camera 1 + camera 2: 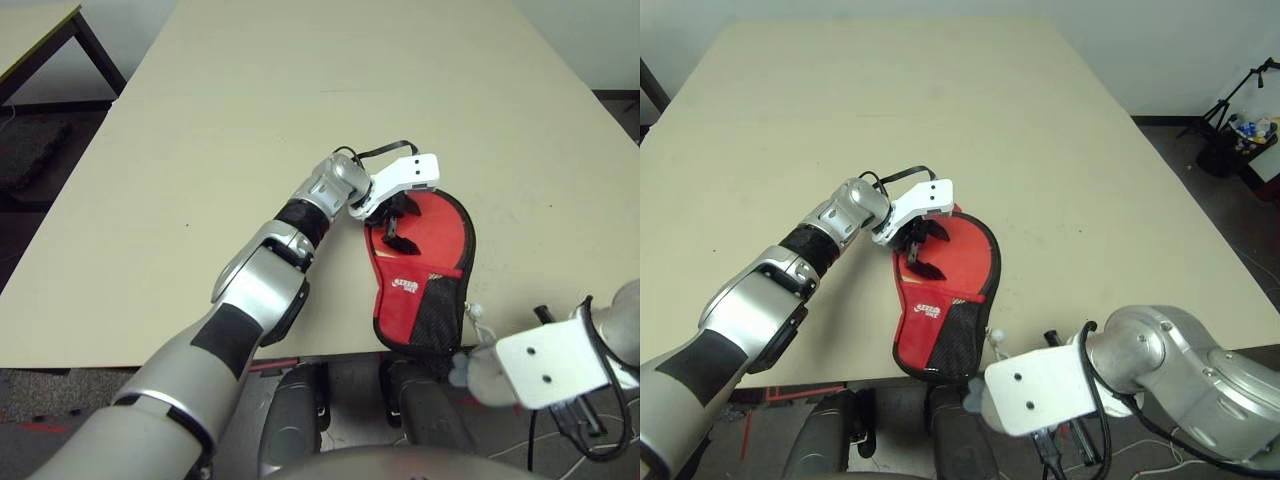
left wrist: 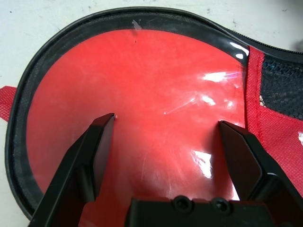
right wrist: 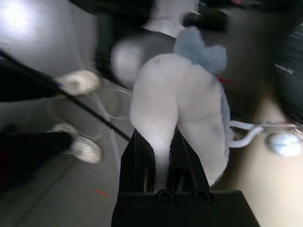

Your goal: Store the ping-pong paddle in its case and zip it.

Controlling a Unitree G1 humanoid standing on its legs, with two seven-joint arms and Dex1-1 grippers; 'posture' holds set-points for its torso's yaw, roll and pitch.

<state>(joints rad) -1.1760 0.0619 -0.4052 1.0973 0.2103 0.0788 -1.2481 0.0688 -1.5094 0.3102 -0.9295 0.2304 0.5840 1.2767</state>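
The red case [image 1: 415, 290] lies at the table's front edge, black mesh pocket nearest me. Inside its black zipper edge [image 2: 28, 85] shows the glossy round red face of the ping-pong paddle [image 2: 156, 80]; the handle is hidden under the pocket part. My left gripper [image 2: 165, 120] hangs open just above that red face, one finger [image 2: 97, 142] on each side, nothing held. My right gripper [image 3: 158, 142] sits below the table edge by the case's narrow end. It is shut on the pale plush ball charm [image 1: 470, 372], whose white cord [image 1: 995, 337] runs up to the case.
The beige table [image 1: 250, 150] stretches wide beyond the case. A second table [image 1: 30, 30] stands at the far left. A stand with small items [image 1: 1240, 130] is on the floor at the right. White shoes [image 3: 78, 82] show on the floor below.
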